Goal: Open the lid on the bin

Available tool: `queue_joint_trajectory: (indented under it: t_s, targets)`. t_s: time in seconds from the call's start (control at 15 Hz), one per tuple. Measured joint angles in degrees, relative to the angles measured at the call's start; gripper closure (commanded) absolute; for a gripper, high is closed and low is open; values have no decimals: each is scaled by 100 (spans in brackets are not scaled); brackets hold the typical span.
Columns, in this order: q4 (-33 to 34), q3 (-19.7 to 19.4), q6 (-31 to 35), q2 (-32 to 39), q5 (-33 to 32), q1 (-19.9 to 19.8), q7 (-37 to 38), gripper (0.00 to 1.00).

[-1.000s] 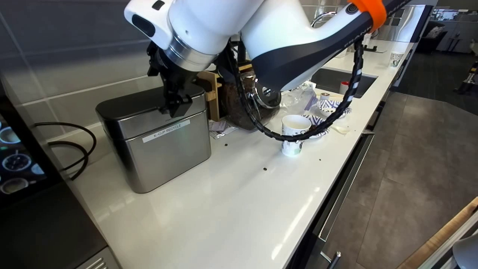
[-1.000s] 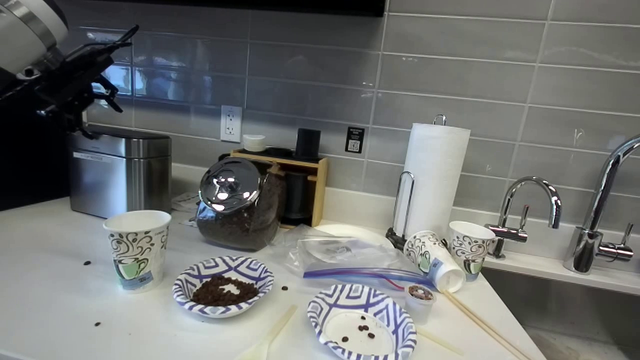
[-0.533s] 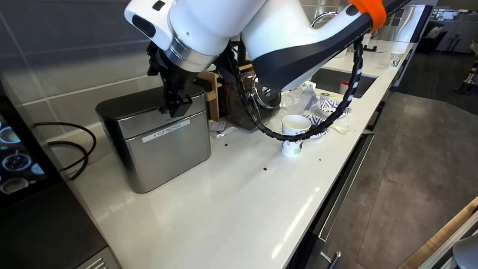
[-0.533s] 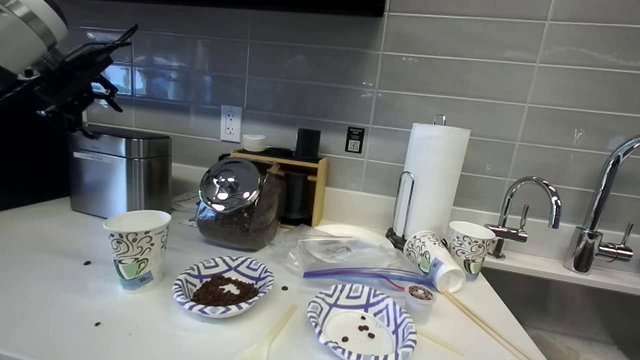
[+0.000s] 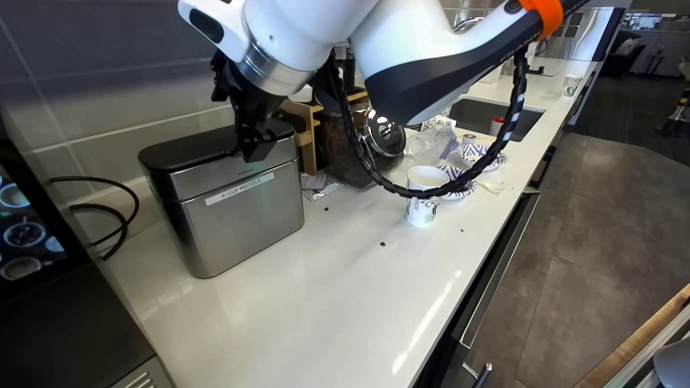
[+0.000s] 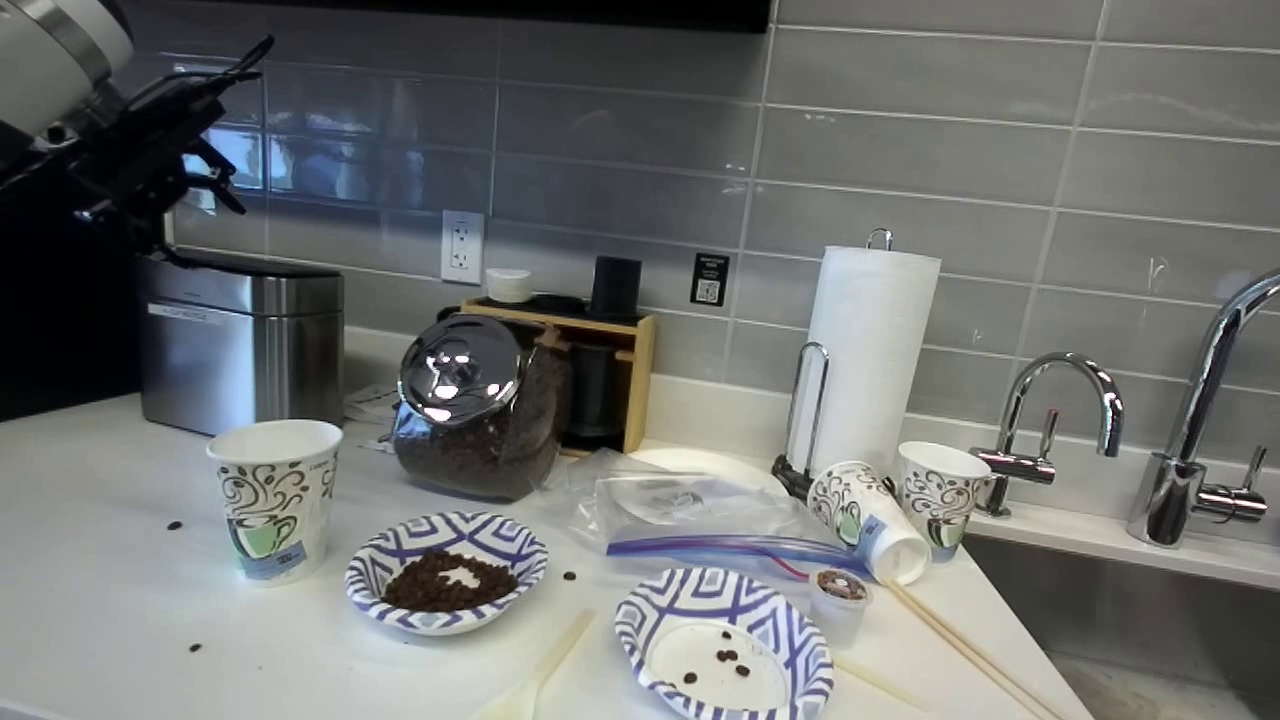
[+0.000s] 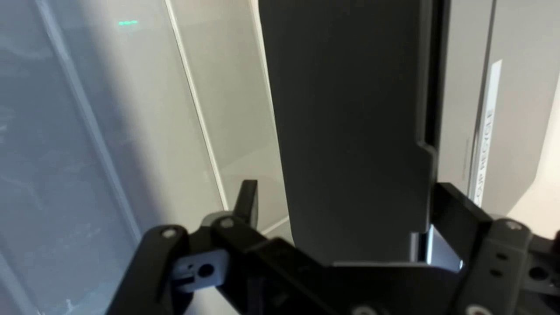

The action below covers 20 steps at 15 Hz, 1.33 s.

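Observation:
The bin (image 5: 248, 223) is a brushed stainless-steel box with a "K-CUP RECYCLE" label, upright against the tiled wall; it shows in both exterior views (image 6: 200, 365) and in the wrist view (image 7: 518, 113). Its lid (image 5: 186, 152) is down; its top looks flat and black, with a notched front edge in the wrist view (image 7: 345, 122). My gripper (image 5: 250, 150) is over the front part of the lid, pointing slantwise down, with nothing in it. Its fingers (image 7: 345, 197) are wide apart, one above the lid, one at its front edge. Whether they touch the bin is unclear.
A black machine with a screen (image 5: 48, 312) stands beside the bin, with cables (image 5: 116, 215) behind it. On the other side are a wooden box (image 6: 640, 390), a jar of coffee beans (image 6: 480, 450), a paper cup (image 6: 275, 500) and patterned bowls (image 6: 450, 620).
My gripper has risen slightly, within the last half second, uncovering a small mark on the bin's upper front. The lid and the bin have not moved.

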Motion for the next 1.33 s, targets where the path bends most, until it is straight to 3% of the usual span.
queue_joint_trajectory:
  t_s: [0.73,1.33]
  targets:
    - [42,-159,0,-170,-79,-1,36,0]
    - [462,-283,0,-54,-590,7,368,0]
